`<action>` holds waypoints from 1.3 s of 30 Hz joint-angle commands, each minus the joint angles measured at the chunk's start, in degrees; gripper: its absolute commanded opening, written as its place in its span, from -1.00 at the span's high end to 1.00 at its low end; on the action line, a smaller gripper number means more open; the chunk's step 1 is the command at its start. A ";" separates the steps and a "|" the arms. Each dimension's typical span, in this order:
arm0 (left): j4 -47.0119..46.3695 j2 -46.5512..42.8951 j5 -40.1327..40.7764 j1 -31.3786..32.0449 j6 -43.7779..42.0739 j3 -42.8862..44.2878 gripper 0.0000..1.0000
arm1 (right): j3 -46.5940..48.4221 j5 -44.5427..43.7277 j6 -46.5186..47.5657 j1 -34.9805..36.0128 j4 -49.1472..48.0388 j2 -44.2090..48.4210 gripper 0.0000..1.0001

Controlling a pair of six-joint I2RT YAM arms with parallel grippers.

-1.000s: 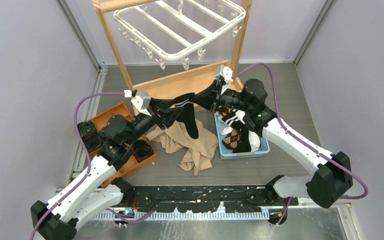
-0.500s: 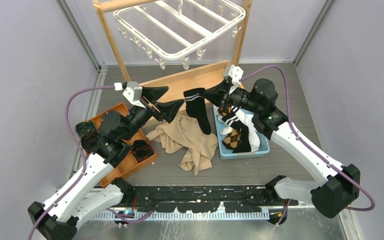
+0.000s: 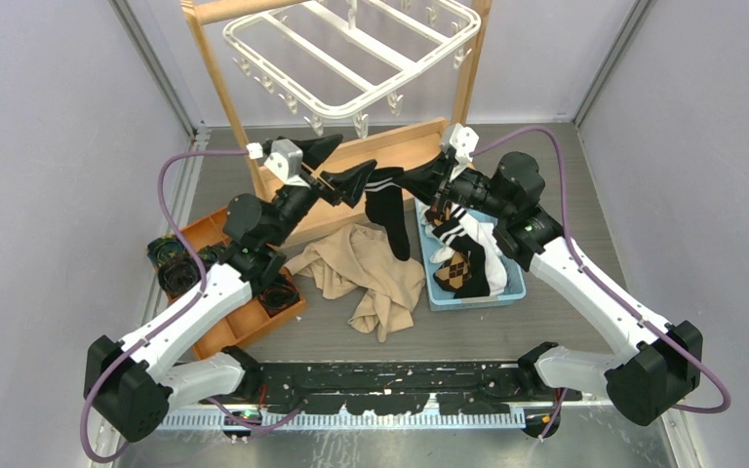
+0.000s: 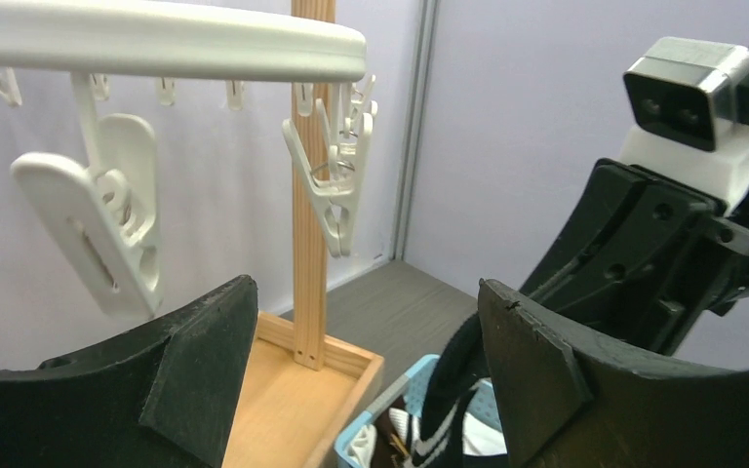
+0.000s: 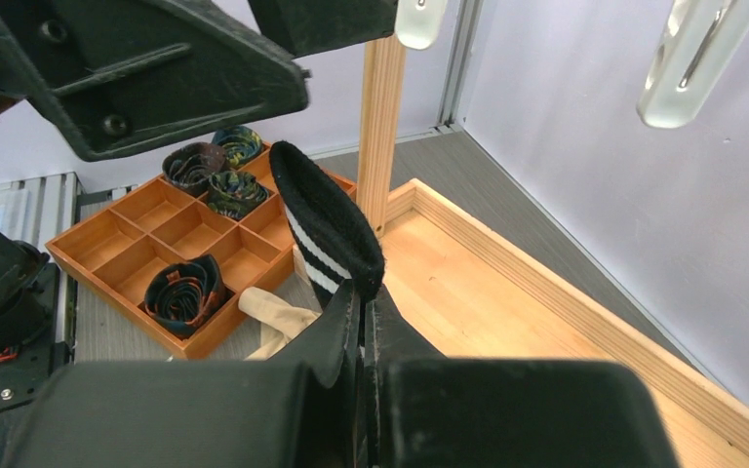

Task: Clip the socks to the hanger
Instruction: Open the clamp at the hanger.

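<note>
Right wrist view: my right claw (image 5: 363,292) is clenched on the cuff of a black white-striped sock (image 5: 327,229), held up under blurry clips. The left wrist view shows my left claw (image 4: 366,327) spread wide just below the hanger (image 4: 156,39) and its rim clip (image 4: 336,185). The top view adds a blue basket (image 3: 478,301) holding argyle and striped socks (image 3: 460,263), and an orange divided tray (image 3: 254,331) holding dark rolls (image 3: 278,292).

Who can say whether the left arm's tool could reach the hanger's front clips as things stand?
Probably yes. The left tool is open just below a clip on the hanger, with nothing between them; the black sock in the right tool hangs off to one side.
</note>
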State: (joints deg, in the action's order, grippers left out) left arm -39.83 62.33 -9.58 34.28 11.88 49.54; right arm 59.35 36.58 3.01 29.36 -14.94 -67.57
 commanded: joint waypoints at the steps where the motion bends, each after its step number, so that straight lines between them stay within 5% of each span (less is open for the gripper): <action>1: -6.87 1.56 0.37 -0.89 -4.27 4.42 -0.66 | -0.60 0.98 -1.31 -0.69 -4.62 1.01 0.98; 18: -10.82 7.83 -5.77 -2.82 3.08 10.35 -0.34 | -2.16 2.36 -2.99 -2.55 -8.47 1.01 0.98; 39: -7.88 10.16 -3.68 -2.82 4.47 13.25 -0.07 | -2.58 2.41 -4.89 -2.85 -9.93 0.69 0.98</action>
State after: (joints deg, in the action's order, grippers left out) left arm -46.48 72.23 -14.09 31.70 16.19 60.20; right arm 56.55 38.65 -1.45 26.87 -21.45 -67.57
